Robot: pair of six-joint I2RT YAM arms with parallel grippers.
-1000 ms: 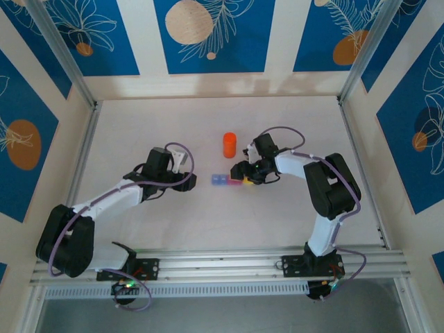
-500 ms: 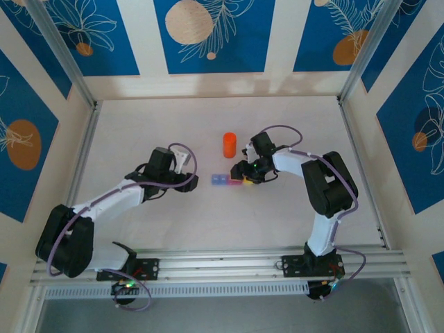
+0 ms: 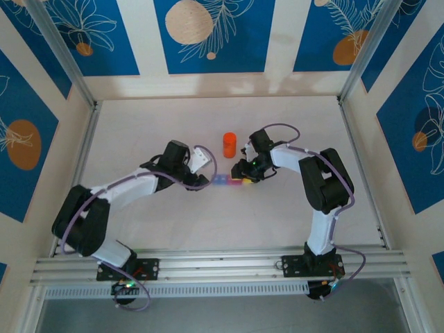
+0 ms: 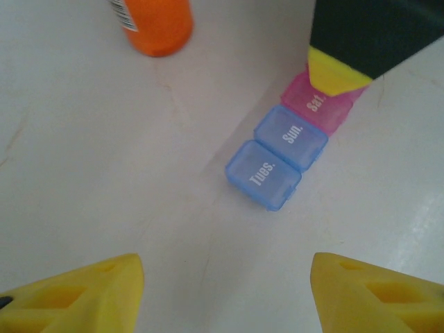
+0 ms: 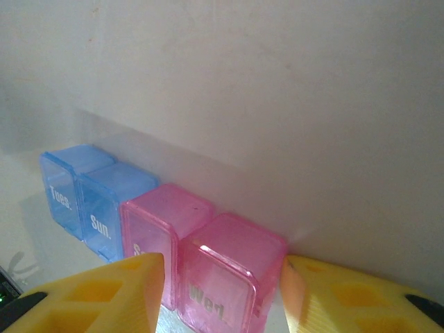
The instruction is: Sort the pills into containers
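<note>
**A:** What has shifted since a second ago?

**B:** The left arm has swung in toward the middle of the top view. The left gripper (image 4: 223, 267) now sits just left of the pill-organiser strip (image 4: 277, 156) instead of well off it. The right gripper (image 5: 222, 270) was already at the pink end and has drawn its fingers in. The strip and the orange bottle (image 4: 154, 24) lie where they did.

**A:** And where is the strip exactly?

**B:** On the table (image 3: 139, 125) at the centre of the top view, just below the bottle. Its long axis runs left to right, blue end left and pink end right. The right wrist view shows four lids, two blue and two pink.

**A:** The jaws?

**B:** The left ones are spread wide with nothing between them. The right fingers stand close on either side of the Wed. box (image 5: 232, 250) at the pink end. I cannot tell whether they actually press it.

**A:** What does the next move hang on?

**B:** In the left wrist view the strip lies ahead of the left jaws, up and right of centre. It slants from the Tues. box (image 4: 263, 175) at lower left toward the pink end at upper right, so it is askew to that gripper's opening. The right arm is the nearer one, already at the strip. My guess is that it steadies the strip while the left arm advances and turns to reach a lid.
</note>
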